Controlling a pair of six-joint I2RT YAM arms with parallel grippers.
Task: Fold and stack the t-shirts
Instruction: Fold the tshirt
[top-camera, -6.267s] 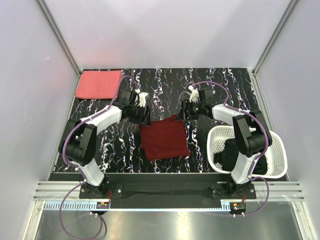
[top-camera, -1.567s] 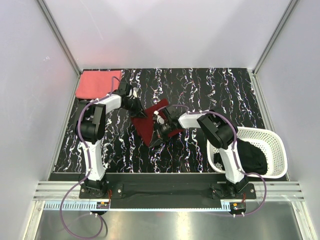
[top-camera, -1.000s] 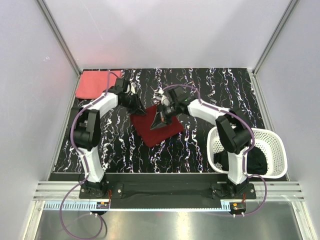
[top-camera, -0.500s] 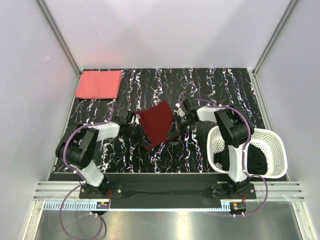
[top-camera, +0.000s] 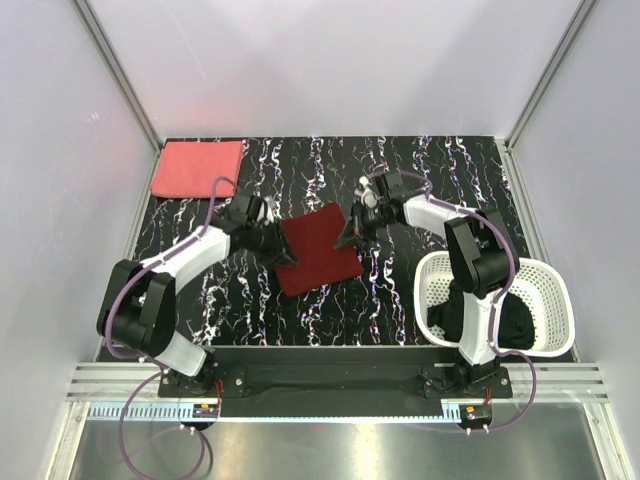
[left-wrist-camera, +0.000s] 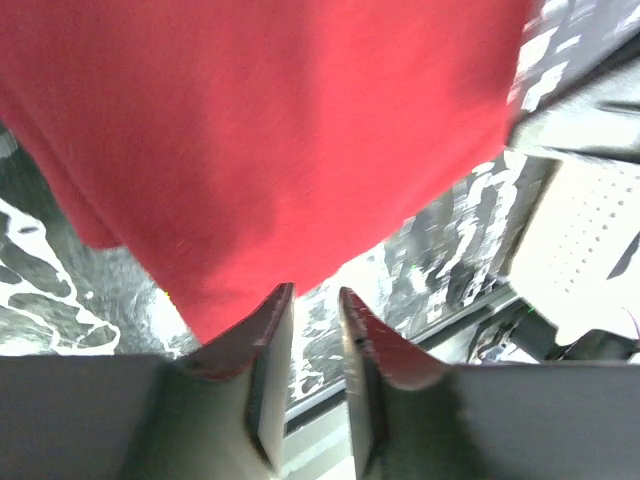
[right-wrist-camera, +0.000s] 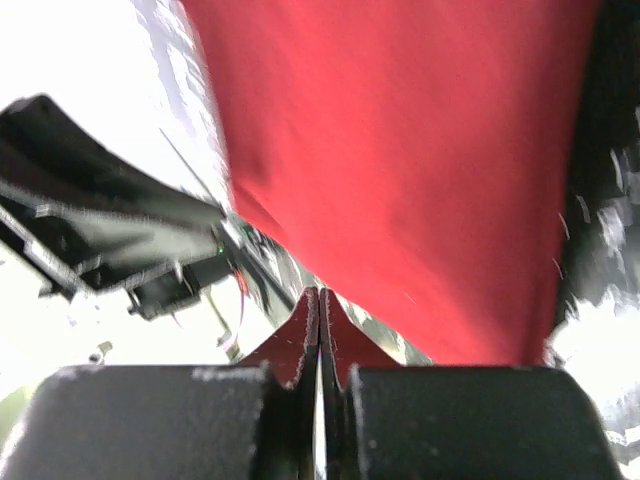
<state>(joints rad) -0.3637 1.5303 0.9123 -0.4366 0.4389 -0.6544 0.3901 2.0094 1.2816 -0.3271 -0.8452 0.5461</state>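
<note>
From above, the maroon shirt (top-camera: 318, 250) lies folded into a tilted square near the middle of the black marbled table (top-camera: 420, 170). The left gripper (top-camera: 280, 245) is at its left edge and the right gripper (top-camera: 348, 238) at the middle of its right edge. The pink shirt (top-camera: 197, 168) lies folded flat in the upper left corner of the table, well apart from both arms. At the lower right stands the white basket (top-camera: 555, 290), with the black shirt (top-camera: 515, 320) bunched inside it. In the left wrist view, the maroon shirt (left-wrist-camera: 280, 130) fills the upper part of the frame. The left gripper (left-wrist-camera: 312, 320) sits at the bottom, its jaws a narrow gap apart with only table showing between them and no cloth pinched. In the right wrist view, the maroon shirt (right-wrist-camera: 400, 160) covers the upper right of the frame. The right gripper (right-wrist-camera: 320, 310) has its jaws pressed fully together, tips at the cloth's lower edge. Whether any cloth is caught between them cannot be told.
</note>
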